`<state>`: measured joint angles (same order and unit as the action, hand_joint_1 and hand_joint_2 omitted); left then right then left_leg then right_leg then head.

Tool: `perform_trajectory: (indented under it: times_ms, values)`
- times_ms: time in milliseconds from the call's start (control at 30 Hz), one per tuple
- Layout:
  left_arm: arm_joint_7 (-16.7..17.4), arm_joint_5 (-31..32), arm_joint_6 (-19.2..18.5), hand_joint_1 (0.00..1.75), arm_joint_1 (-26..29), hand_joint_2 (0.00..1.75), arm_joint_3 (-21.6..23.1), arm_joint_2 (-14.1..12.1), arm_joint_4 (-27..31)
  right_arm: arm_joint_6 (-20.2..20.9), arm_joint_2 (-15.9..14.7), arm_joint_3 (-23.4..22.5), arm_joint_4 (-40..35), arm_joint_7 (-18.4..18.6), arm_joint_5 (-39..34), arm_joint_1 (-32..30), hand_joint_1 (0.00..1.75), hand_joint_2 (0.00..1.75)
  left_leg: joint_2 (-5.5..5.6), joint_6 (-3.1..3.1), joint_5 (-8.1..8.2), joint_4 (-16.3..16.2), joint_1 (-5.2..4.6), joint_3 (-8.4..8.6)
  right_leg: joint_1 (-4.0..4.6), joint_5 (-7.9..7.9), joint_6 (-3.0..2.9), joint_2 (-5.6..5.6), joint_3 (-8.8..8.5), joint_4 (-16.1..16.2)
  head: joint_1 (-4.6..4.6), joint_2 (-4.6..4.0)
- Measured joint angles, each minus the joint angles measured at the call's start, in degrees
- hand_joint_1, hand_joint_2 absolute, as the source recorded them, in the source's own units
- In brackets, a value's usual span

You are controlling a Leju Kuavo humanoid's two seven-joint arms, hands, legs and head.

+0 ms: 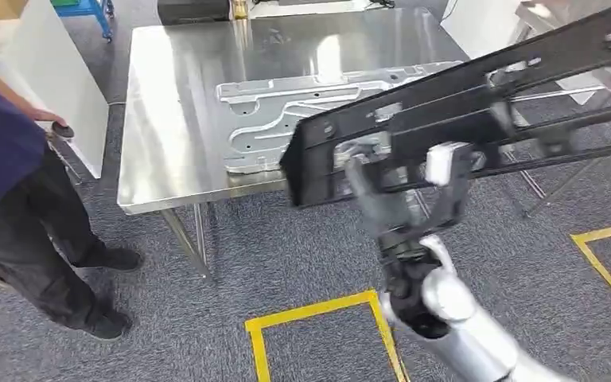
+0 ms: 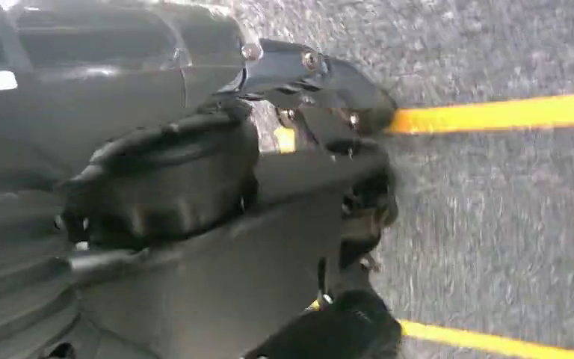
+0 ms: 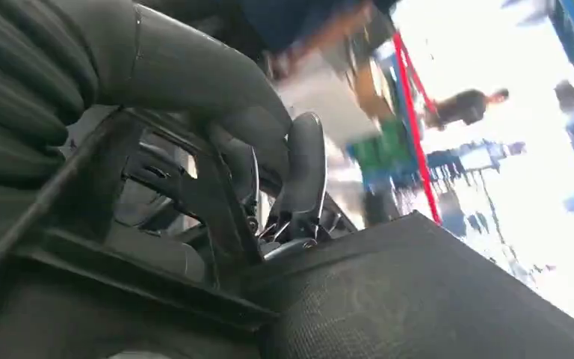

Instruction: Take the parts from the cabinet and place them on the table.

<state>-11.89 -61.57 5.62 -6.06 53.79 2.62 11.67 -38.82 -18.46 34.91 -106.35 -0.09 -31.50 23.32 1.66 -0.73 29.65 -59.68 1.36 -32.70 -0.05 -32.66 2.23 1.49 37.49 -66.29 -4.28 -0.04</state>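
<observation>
A long black frame part point(image 1: 461, 103) hangs tilted in the air, its low end over the table's front right edge and its high end up at the right. My right hand point(image 1: 410, 199) grips it from below near its low end. In the right wrist view the hand point(image 3: 269, 149) wraps its thumb and fingers around the frame's black bars point(image 3: 119, 247). On the steel table point(image 1: 175, 119) a silver stamped metal panel point(image 1: 286, 119) lies flat. My left hand point(image 2: 217, 149) hangs over the grey carpet, fingers stretched out and holding nothing.
A person point(image 1: 8, 159) in dark clothes stands at the table's left, one hand on a dark-ended handle. Yellow tape point(image 1: 318, 314) marks squares on the carpet in front of the table. A thin metal stand point(image 1: 557, 175) is at the right.
</observation>
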Motion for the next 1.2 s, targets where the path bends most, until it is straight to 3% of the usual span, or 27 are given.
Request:
perform_trajectory:
  times_ms: [33,67,100,133,167,300,333,367,400,433,467,567,600,633,667,700,1200]
  values:
    - [-0.2,-0.09,-0.09,0.0,0.09,1.75,0.0,0.24,0.0,-0.2,-1.02,-1.04,-0.79,0.93,0.29,0.12,1.75,1.75,-0.96,-0.25,0.21,0.0,-0.1,0.07,-0.07,-2.07,0.23,-0.9,2.43,-4.54,-0.13,0.0]
    - [-0.28,-0.17,-0.09,0.0,0.13,1.75,0.0,0.26,-0.02,-0.24,-1.66,-1.77,-1.36,1.51,0.42,0.04,1.75,1.75,-1.45,-0.27,0.32,-0.01,-0.11,0.12,-0.13,-2.85,0.34,-1.12,3.67,-6.8,-0.2,0.0]
    - [-0.57,-0.66,-0.11,0.0,0.39,1.75,-0.02,0.7,-0.04,-0.3,-5.78,-7.25,-5.04,4.2,1.49,-0.85,1.75,1.75,-4.5,-0.27,1.58,-0.03,-0.36,1.43,-0.37,2.9,0.24,-1.84,2.21,-2.76,-1.18,0.0]
    - [-0.63,-0.85,-0.11,0.0,0.42,1.75,-0.02,0.77,-0.07,-0.3,-6.93,-9.18,-6.57,4.7,2.12,-1.02,1.75,1.75,-5.18,-0.09,2.15,0.03,-0.45,2.25,-0.12,6.62,-0.31,-3.42,-1.16,4.46,-1.51,0.0]
    - [-0.72,-1.01,-0.11,0.0,0.45,1.75,-0.04,0.79,-0.13,-0.3,-7.4,-10.06,-7.26,5.06,2.45,-1.11,1.75,1.75,-5.44,0.33,2.49,0.07,-0.7,2.23,0.3,5.96,-0.46,-4.03,-2.64,6.51,-1.51,0.0]
    - [-0.7,-1.16,0.35,0.0,-0.04,1.75,-0.07,0.81,-0.17,-0.28,-9.1,-11.76,-9.36,6.21,3.48,-1.64,1.75,1.75,-6.74,1.3,2.91,0.78,-0.94,3.13,0.45,5.61,-1.41,-2.98,-2.79,7.79,-1.33,0.0]
    - [-0.7,-1.18,0.39,0.0,-0.24,1.75,-0.07,0.79,-0.17,-0.28,-9.36,-12.05,-9.77,6.23,3.85,-1.68,1.75,1.75,-5.88,1.72,3.47,0.87,-0.85,3.3,-0.1,5.86,-1.79,-2.89,-3.45,8.61,-1.25,0.0]
    - [-0.72,-1.22,0.33,0.0,-0.34,1.75,-0.07,0.79,-0.15,-0.26,-9.38,-12.22,-10.17,6.23,4.09,-1.49,1.75,1.75,-3.26,1.77,4.08,-0.37,-0.89,2.96,0.12,5.93,-1.64,-2.82,-3.75,8.8,-0.94,0.0]
    - [-0.72,-1.27,0.35,0.0,-0.34,1.75,-0.07,0.9,-0.13,-0.26,-9.38,-12.2,-10.25,6.28,4.11,-1.17,1.75,1.75,-3.89,0.23,1.03,0.34,-1.19,2.97,-0.01,5.9,-1.08,-2.8,-3.9,8.79,-0.68,0.0]
    - [-0.74,-1.36,0.35,0.0,-0.41,1.75,-0.09,0.9,-0.13,-0.26,-9.32,-12.14,-10.38,6.32,4.35,-1.23,1.75,1.75,-3.62,-1.76,2.13,0.24,-1.27,3.03,0.1,5.85,-1.0,-2.45,-4.07,8.85,0.04,0.0]
    - [-0.83,-1.42,0.33,0.0,-0.56,1.75,-0.09,0.9,-0.15,-0.24,-9.45,-12.05,-10.47,6.54,4.42,-1.26,1.75,1.75,-3.67,-3.0,1.82,0.81,-1.44,3.38,0.1,5.74,-1.12,-2.19,-4.05,8.75,0.26,0.0]
    - [-1.16,-1.42,0.33,0.0,-0.61,1.75,-0.09,1.09,-0.13,-0.2,-9.86,-12.03,-10.71,6.65,4.53,-1.23,1.75,1.75,-3.66,-2.53,2.27,1.52,-1.37,3.84,0.12,5.53,-1.25,-2.06,-3.89,8.67,0.57,0.0]
    - [-1.27,-1.42,0.35,0.0,-0.66,1.75,-0.09,1.2,-0.13,-0.15,-9.93,-12.0,-10.78,6.65,4.57,-1.21,1.75,1.75,-3.6,-1.89,2.56,2.01,-1.31,4.12,0.14,5.47,-1.26,-2.08,-3.88,8.65,0.68,0.0]
    - [-1.29,-1.42,0.35,0.0,-0.72,1.75,-0.09,1.22,-0.13,-0.13,-9.93,-11.87,-10.78,6.65,4.57,-1.19,1.75,1.75,-3.52,-0.62,2.47,2.19,-1.22,4.21,0.14,5.43,-1.32,-2.09,-3.88,8.64,0.7,0.0]
    - [-1.31,-1.42,0.35,0.0,-0.79,1.75,-0.09,1.27,-0.13,-0.13,-9.97,-11.79,-10.78,6.65,4.57,-1.17,1.75,1.75,-3.44,0.2,2.52,2.37,-1.13,4.27,0.13,5.43,-1.32,-2.12,-3.87,8.63,0.72,0.0]
    - [-1.31,-1.42,0.35,0.0,-0.83,1.75,-0.09,1.36,-0.13,-0.13,-9.99,-11.61,-10.78,6.65,4.57,-1.17,1.75,1.75,-3.36,0.46,2.52,2.42,-1.11,4.29,0.13,5.42,-1.32,-2.17,-3.88,8.63,0.74,0.0]
    - [-1.33,-1.42,0.41,0.0,-0.91,1.75,-0.09,1.68,-0.13,0.0,-10.91,-9.82,-10.76,6.65,4.99,-0.16,1.75,1.75,-3.04,0.52,2.4,2.46,-1.66,4.21,-0.49,5.69,-0.94,-2.26,-4.05,8.87,0.55,0.0]
